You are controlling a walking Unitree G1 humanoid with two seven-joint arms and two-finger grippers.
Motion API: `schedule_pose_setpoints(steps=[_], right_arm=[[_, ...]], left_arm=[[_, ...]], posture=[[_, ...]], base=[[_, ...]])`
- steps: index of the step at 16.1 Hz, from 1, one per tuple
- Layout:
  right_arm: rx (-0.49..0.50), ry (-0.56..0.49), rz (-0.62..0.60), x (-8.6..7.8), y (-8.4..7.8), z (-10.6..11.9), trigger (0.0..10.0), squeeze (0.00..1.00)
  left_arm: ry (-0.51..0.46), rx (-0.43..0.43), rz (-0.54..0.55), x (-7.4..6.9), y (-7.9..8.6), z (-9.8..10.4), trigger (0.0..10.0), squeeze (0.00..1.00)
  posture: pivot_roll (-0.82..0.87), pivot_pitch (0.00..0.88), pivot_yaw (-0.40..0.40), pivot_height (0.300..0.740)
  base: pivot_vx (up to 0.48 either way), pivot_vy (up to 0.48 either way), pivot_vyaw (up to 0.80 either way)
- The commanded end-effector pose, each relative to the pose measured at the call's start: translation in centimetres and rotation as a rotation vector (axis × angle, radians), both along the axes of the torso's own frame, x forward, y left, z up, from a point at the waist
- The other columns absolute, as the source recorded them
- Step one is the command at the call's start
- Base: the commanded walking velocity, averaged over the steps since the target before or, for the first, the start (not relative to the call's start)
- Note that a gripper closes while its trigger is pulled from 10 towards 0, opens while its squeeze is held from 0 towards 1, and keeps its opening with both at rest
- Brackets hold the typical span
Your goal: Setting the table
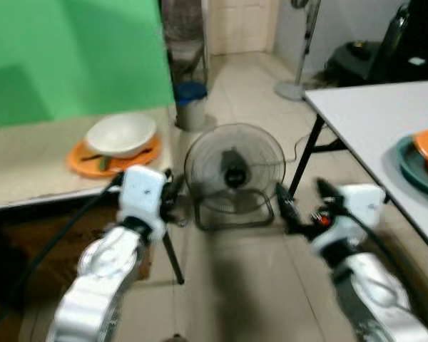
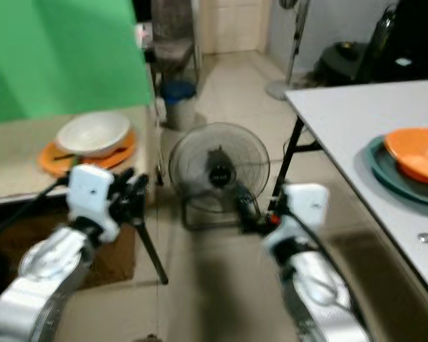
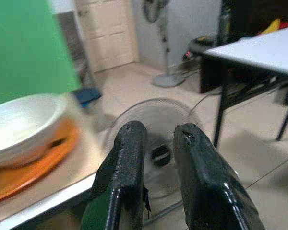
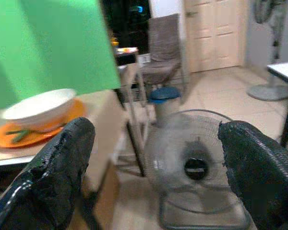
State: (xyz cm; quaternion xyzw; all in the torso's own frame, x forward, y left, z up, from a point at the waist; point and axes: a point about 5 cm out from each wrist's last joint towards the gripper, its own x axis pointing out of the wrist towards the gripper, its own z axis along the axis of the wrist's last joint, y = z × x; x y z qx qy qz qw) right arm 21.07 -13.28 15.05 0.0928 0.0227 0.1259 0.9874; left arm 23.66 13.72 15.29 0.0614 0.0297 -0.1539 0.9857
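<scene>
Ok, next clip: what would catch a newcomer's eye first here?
Probably the floor fan, standing on the tiles dead ahead between the two raised grippers. Then the white bowl on an orange plate on the beige table to the robot's left, before a green screen, and the orange dish on a teal plate on the white table to its right.

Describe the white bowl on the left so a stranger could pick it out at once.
Start at the big green screen on the robot's left; in front of it runs a beige counter. Near that counter's right end sits the white bowl, resting on an orange plate. It is the only white dish; the other dishes, on the white table to the right, are orange and teal.
</scene>
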Motion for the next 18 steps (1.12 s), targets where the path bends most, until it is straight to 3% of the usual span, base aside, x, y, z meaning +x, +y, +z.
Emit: schedule_pose_setpoints(steps=[1, 2, 5, 10, 18], right_arm=[[-0.014, -0.001, -0.022, 0.01, -0.6, 0.08, 10.0, 0.07], [-0.015, 0.0, -0.02, 0.01, -0.6, 0.06, 10.0, 0.0], [-0.012, 0.002, -0.017, 0.01, -0.57, 0.05, 10.0, 0.0], [-0.033, -0.001, 0.037, 0.16, 0.04, 0.16, 10.0, 0.0], [-0.047, -0.007, 0.052, 0.34, 0.29, 0.26, 10.0, 0.0]], left_arm=[[-0.012, -0.012, -0.014, -0.01, -0.44, 0.32, 10.0, 0.0], [-0.011, -0.011, -0.014, -0.04, -0.45, 0.3, 10.0, 0.0], [-0.01, -0.012, -0.015, -0.05, -0.46, 0.29, 10.0, 0.0], [-0.028, -0.004, 0.027, 0.33, 0.08, 0.56, 10.0, 0.0], [-0.042, 0.004, 0.014, 0.27, 0.25, 0.84, 10.0, 0.0]], posture=[[0.08, 0.0, 0.051, 0.74], [0.08, 0.0, 0.051, 0.74], [0.08, 0.0, 0.05, 0.74], [0.08, 0.0, 0.049, 0.74], [0.09, 0.0, 0.05, 0.74]], base=[[0.0, 0.296, 0.0], [0.0, 0.304, 0.0], [0.0, 0.3, 0.0], [0.0, 0.0, 0.0], [0.217, 0.0, 0.73]])
